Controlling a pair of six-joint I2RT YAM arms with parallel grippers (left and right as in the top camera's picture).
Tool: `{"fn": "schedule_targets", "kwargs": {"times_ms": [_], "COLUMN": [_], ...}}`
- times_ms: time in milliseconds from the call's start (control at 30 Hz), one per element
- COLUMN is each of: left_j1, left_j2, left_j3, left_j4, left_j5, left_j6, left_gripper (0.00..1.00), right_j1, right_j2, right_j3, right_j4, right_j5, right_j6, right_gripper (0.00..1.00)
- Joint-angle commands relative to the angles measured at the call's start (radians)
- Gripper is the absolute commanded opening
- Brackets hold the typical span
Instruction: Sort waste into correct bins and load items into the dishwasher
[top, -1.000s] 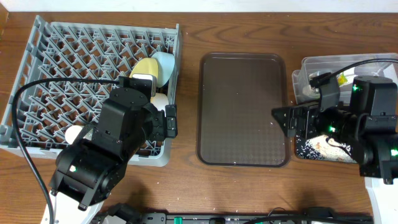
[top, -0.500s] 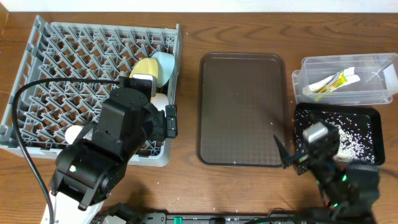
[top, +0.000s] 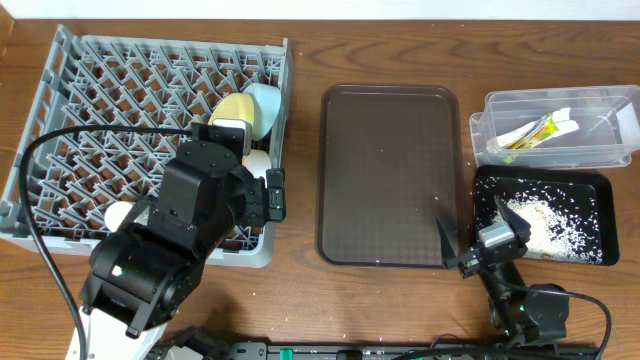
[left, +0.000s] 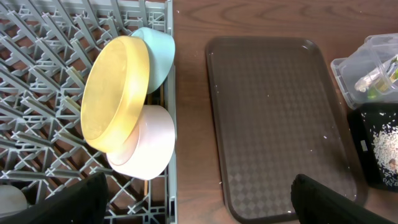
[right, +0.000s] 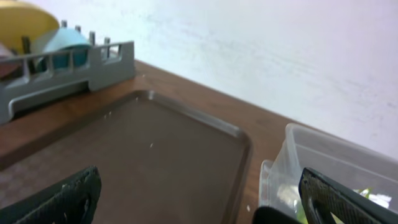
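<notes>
from where i stand this job looks all but finished. the left gripper (left: 199, 205) hangs over the right edge of the dish rack (top: 60, 45), jaws spread wide with nothing between them. just ahead of those jaws, off to the rack side, the yellow plate (left: 115, 93) stands on edge among the pegs. the light-blue bowl (left: 157, 53) is tucked behind it and the white bowl (left: 146, 146) leans in front, nearest the jaws. the white cup (top: 118, 215) sits in the rack too, beside the arm and mostly hidden.

the right gripper (right: 199, 202) is low at the table's near edge, jaws also wide apart and empty. ahead of them and to the right is the clear tub (top: 610, 155) with the wrapper (top: 540, 130) lying inside. the black tray (top: 590, 182) is just beside the jaws, and the crumbs (top: 545, 215) are heaped and scattered in it.

the brown serving tray (top: 390, 175) lies straight ahead of both pairs of jaws, bare but for a few pale specks. i judge those specks the only thing left, if they count at all.
</notes>
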Motion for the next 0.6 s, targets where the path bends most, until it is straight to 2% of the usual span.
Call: {"fn": "schedule_targets", "kwargs": {"times_ms": [0,567], "left_j1": [-0.002,-0.002], "left_j2": [-0.001,-0.001], "left_j3": [0.010,0.010], "left_j4": [-0.002,-0.002], "left_j5": [0.003,0.003], "left_j6": [-0.008,-0.008], "left_gripper": [0.95,0.95], "right_j1": [0.017,0.017], "right_j2": [-0.011,-0.011], "right_j3": [-0.013,-0.013], "right_j4": [0.021,0.008], "right_j5": [0.021,0.020], "right_j6": [0.031,0.031], "right_gripper": [0.99,0.99]}}
